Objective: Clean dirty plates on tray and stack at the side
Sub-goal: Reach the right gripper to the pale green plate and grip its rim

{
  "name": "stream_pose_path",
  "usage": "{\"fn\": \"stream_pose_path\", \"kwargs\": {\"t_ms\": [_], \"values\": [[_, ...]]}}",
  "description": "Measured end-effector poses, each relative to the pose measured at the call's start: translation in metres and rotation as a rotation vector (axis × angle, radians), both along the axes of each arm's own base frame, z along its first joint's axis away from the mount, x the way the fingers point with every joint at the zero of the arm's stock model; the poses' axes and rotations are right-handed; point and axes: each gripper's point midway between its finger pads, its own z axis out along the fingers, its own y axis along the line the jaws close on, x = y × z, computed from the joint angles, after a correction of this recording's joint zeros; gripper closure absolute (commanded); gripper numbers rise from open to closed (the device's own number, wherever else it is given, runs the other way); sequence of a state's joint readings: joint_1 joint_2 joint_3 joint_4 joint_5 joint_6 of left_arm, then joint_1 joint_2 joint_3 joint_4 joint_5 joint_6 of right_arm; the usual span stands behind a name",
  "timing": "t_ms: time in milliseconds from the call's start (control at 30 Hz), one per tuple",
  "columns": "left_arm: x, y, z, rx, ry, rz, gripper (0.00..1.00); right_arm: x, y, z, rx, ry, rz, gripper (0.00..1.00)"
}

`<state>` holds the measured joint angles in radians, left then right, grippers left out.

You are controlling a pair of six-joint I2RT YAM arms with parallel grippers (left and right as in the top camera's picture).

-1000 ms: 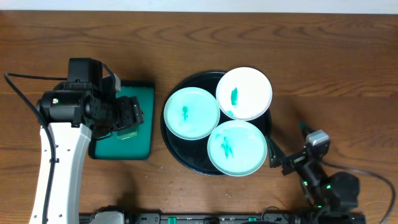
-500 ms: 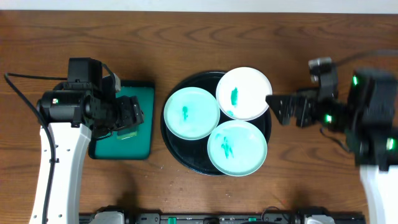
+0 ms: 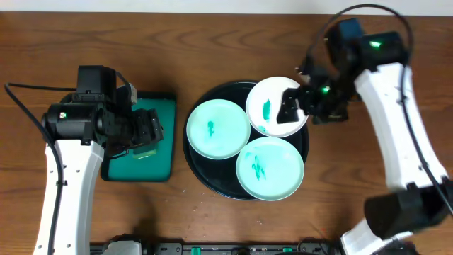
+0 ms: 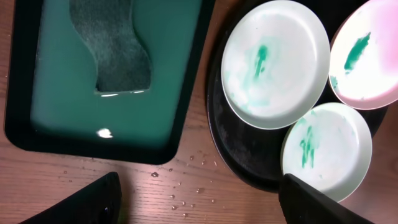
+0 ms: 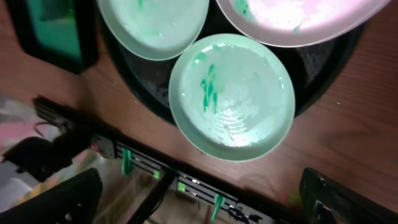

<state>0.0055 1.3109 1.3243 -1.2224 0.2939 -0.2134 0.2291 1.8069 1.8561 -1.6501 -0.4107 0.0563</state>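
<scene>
Hovering my left gripper (image 3: 145, 134) over the green rectangular tray (image 3: 166, 152), I have its jaws spread wide with nothing between them. In the left wrist view the sponge (image 4: 112, 50) lies in that tray's green liquid, ahead of the fingers (image 4: 81, 202) and off toward one side. Its long axis runs away from the gripper, so I judge the jaws would close across its narrow width once brought forward over it. The left arm is plainly the nearer one to it, with its forearm rising along the left of the surface (image 3: 212, 42) and the wrist turned toward the middle.

All three plates sit on the round black tray (image 3: 205, 180), each with a green smear: the left plate (image 3: 218, 128), the near plate (image 3: 270, 168) and the far plate (image 3: 272, 106). My right gripper (image 3: 294, 106) is also spread and empty. It hangs over the far plate's right edge, and its arm arches in from the right with the elbow high. Nothing is wiped or stacked yet.
</scene>
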Motion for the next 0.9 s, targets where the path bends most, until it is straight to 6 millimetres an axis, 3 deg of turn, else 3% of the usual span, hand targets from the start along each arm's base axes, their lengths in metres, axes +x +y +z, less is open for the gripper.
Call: {"fn": "stream_pose_path", "kwargs": {"t_ms": [267,367,433,533,800,900], "values": [[0.0,0.0,0.0,0.0,0.0,0.0,0.19,0.025,0.033,-0.02,0.021,-0.046,0.019,0.01],[0.0,0.0,0.0,0.0,0.0,0.0,0.19,0.034,0.04,-0.029,0.016,-0.04,-0.022,0.13],[0.0,0.0,0.0,0.0,0.0,0.0,0.19,0.035,0.04,-0.037,-0.018,0.004,-0.09,0.01],[0.0,0.0,0.0,0.0,0.0,0.0,0.18,0.039,0.041,-0.053,-0.095,0.017,-0.165,0.01],[0.0,0.0,0.0,0.0,0.0,0.0,0.19,0.02,0.087,-0.099,-0.179,-0.039,-0.102,0.26],[0.0,0.0,0.0,0.0,0.0,0.0,0.19,0.014,0.097,-0.118,-0.185,-0.038,-0.116,0.32]]}}
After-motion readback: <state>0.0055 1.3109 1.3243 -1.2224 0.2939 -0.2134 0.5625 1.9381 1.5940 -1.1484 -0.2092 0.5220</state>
